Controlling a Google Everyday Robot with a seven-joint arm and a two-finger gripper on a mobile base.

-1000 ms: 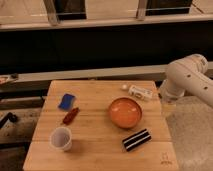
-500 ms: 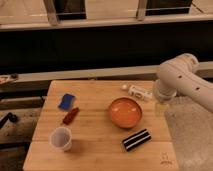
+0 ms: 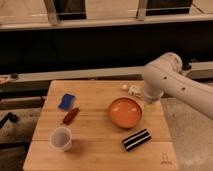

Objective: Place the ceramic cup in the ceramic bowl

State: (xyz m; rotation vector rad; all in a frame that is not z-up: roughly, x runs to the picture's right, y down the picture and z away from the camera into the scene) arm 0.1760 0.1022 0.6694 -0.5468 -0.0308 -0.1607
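The ceramic cup is small and white and stands upright near the front left corner of the wooden table. The ceramic bowl is round and orange and sits right of the table's middle, empty. My white arm reaches in from the right. Its gripper end hangs high just past the bowl's far right rim, well away from the cup. The arm's bulky link covers most of it.
A blue sponge and a red oblong item lie left of the bowl. A black-and-white striped packet lies in front of the bowl. A small white object sits behind the bowl, next to the arm. A dark counter runs behind the table.
My arm has swung left from beyond the table's right edge to over its right side, close to the bowl. The objects on the table have not moved.
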